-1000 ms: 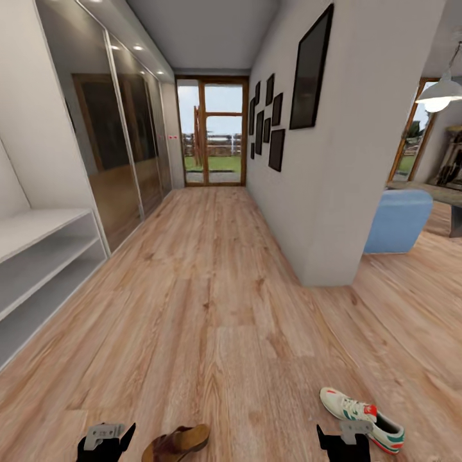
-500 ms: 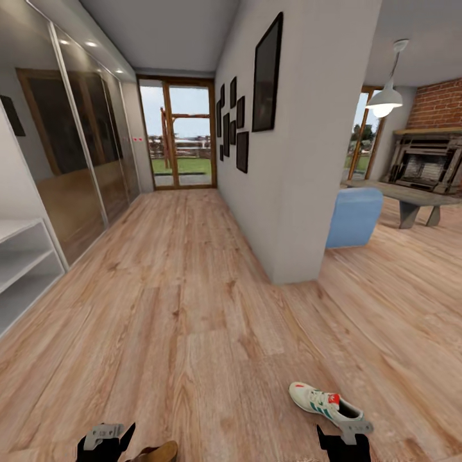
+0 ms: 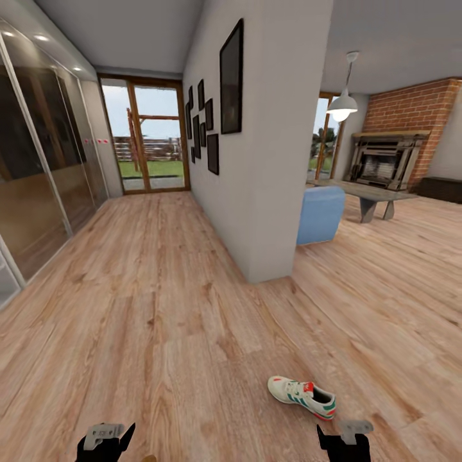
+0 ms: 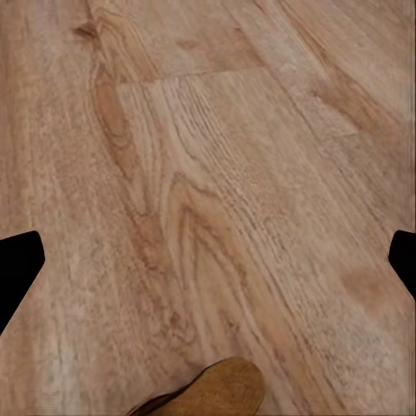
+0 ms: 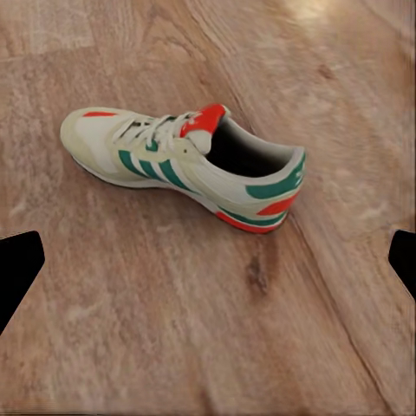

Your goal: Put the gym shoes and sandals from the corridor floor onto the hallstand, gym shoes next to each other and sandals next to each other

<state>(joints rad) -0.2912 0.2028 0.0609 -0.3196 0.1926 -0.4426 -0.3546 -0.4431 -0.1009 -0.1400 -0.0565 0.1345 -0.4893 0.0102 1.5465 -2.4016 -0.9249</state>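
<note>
A cream-white lace-up gym shoe (image 5: 182, 165) is showing green side stripes, a red-orange tongue and a red-and-green heel against light brown wood-grain plank flooring (image 3: 160, 308). A tan-brown leather sandal toe (image 4: 217, 392) is showing at the left wrist view's edge. Beyond, a pale blue upholstered seat (image 3: 319, 213) is sitting before a red brick fireplace wall (image 3: 410, 109).

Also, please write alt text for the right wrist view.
One white gym shoe with green stripes and red-orange accents lies upright on the wood-grain corridor floor. The open right end effector is above it, not touching it.
</note>
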